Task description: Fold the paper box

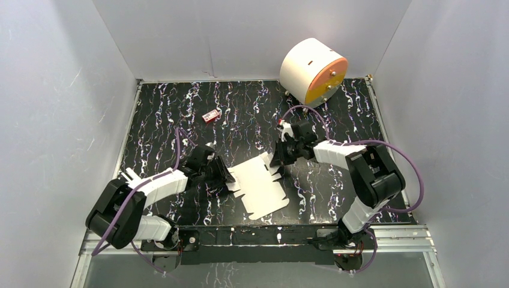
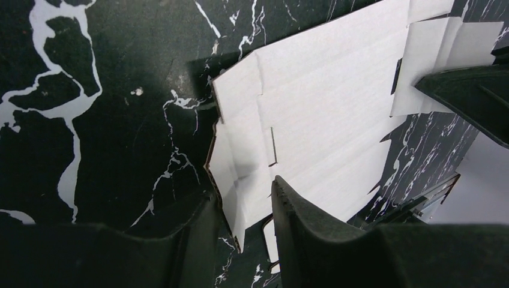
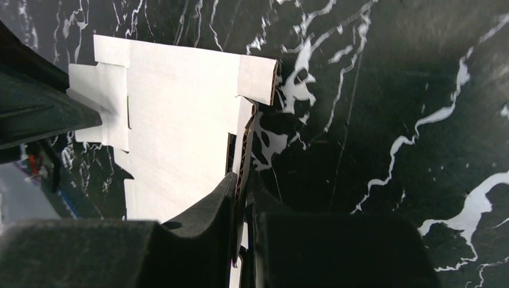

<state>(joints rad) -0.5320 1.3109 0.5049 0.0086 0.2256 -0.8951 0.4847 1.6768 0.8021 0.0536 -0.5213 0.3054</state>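
Observation:
The paper box (image 1: 261, 183) is a flat white die-cut sheet with tabs, lying on the black marbled table between the two arms. My left gripper (image 1: 227, 175) is at its left edge. In the left wrist view the gripper (image 2: 243, 207) is partly closed, its jaws straddling a raised side flap of the sheet (image 2: 324, 114). My right gripper (image 1: 277, 161) is at the sheet's upper right edge. In the right wrist view the gripper (image 3: 243, 186) is shut on the thin cardboard edge of the sheet (image 3: 180, 126), which is lifted there.
A big white cylinder with an orange face (image 1: 313, 71) stands at the back right. A tiny red item (image 1: 210, 116) lies at the back left of centre. White walls enclose the table on three sides. A metal rail (image 1: 258, 237) runs along the near edge.

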